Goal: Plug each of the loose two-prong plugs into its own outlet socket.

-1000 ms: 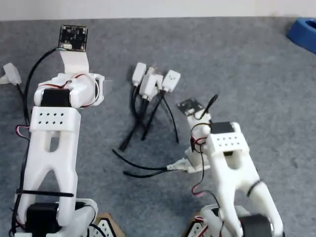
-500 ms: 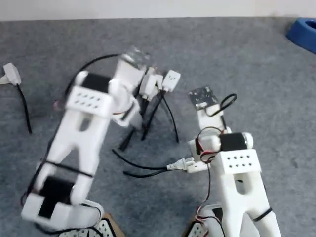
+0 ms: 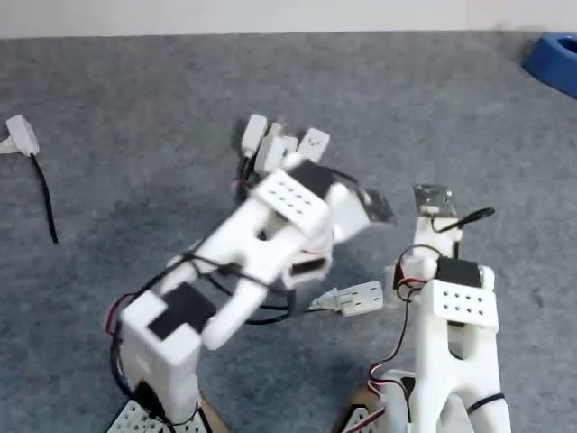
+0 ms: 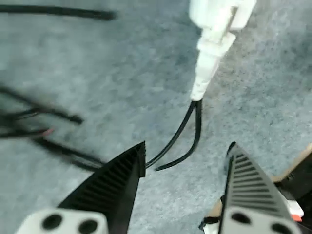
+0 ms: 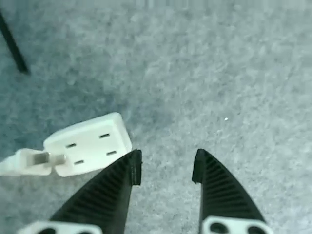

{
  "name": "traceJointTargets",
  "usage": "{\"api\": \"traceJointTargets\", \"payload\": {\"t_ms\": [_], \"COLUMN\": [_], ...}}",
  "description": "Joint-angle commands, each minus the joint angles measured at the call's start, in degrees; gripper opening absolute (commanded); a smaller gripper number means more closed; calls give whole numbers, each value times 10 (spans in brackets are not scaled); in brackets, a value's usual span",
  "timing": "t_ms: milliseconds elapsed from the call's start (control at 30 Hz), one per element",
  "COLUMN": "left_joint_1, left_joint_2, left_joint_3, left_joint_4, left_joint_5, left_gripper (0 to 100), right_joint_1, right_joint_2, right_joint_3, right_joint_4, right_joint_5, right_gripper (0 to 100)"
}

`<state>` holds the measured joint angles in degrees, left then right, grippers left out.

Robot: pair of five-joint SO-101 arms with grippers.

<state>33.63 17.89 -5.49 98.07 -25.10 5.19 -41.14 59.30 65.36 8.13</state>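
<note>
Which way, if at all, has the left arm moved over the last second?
Yes. In the high view the left arm swung away from the lone plug at the left edge toward the middle, past the plug cluster, which stayed put.

Light is even and diffuse, from overhead; the grey carpet (image 3: 135, 90) reads moderately bright. A soft shadow lies beside the outlet socket (image 5: 87, 144). The white plug (image 4: 209, 53) glares pale; dark cords (image 4: 29, 122) farther off smear with blur.
</note>
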Motion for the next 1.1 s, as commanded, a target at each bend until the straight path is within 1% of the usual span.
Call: {"api": "traceJointTargets", "payload": {"t_ms": [0,67,167,267,467,533,633,667,900,1067], "left_joint_1": [30,44,54,54,57,57,57,57,58,82], "left_joint_2": [47,58,65,63,58,60,60,60,60,60], "left_joint_3": [-21,-19,-17,-22,-22,-22,-22,-22,-15,-16], "left_joint_4": [-18,-38,-62,-85,-108,-111,-109,-109,-106,-106], "left_joint_5": [10,35,43,43,41,40,40,40,40,40], "left_gripper": [274,274,274,274,261,211,85,57,93,143], "right_joint_1": [47,76,106,109,109,109,109,108,108,110], "right_joint_2": [-15,-15,-15,-15,-15,-15,-15,-15,-15,-15], "right_joint_3": [-6,-3,-1,-1,10,10,10,10,10,9], "right_joint_4": [-15,-38,-50,-48,-51,-51,-51,-51,-51,-51], "right_joint_5": [-4,-4,-3,14,20,20,20,20,20,20], "right_gripper": [177,177,177,177,177,177,177,177,177,177]}}
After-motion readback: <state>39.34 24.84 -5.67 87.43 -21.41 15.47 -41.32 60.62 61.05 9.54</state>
